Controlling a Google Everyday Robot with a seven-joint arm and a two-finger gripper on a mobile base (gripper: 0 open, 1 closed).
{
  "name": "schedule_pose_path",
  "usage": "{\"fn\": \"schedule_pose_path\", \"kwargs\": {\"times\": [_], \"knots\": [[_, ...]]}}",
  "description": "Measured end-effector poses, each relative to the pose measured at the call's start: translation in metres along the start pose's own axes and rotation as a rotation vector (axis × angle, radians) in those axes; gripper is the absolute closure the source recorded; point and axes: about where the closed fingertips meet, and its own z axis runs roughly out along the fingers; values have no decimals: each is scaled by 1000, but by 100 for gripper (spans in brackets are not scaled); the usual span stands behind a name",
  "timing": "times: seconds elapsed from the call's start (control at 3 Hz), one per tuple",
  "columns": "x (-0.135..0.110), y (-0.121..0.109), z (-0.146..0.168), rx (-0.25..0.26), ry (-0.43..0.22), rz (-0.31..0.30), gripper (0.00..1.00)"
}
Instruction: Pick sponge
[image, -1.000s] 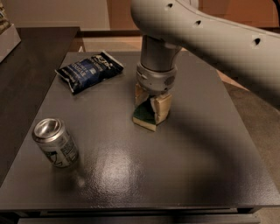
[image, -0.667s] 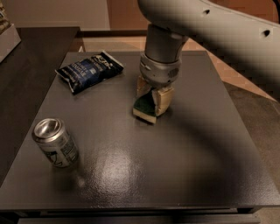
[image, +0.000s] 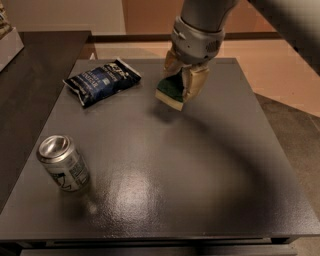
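The sponge (image: 171, 90) has a dark green top over a pale yellow base. It hangs tilted between the tan fingers (image: 196, 83) of my gripper (image: 181, 86), lifted clear of the dark table (image: 165, 165), with its shadow on the surface below. The gripper is shut on the sponge and hangs from the grey arm (image: 198, 31) coming in from the top right, over the far middle of the table.
A dark blue snack bag (image: 101, 81) lies at the far left of the table. A silver can (image: 63, 162) stands near the front left. A darker counter (image: 30, 75) adjoins on the left; the floor drops away to the right.
The gripper has risen with the sponge, which was resting on the table a second ago and now hangs above it. The can and bag have not moved.
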Motion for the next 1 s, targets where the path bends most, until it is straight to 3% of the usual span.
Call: {"fn": "schedule_pose_path", "kwargs": {"times": [0.33,1.0], "knots": [[3,-14,-36,70,1,4,100],[1,-31,-55,144,-13,23,100]]}}
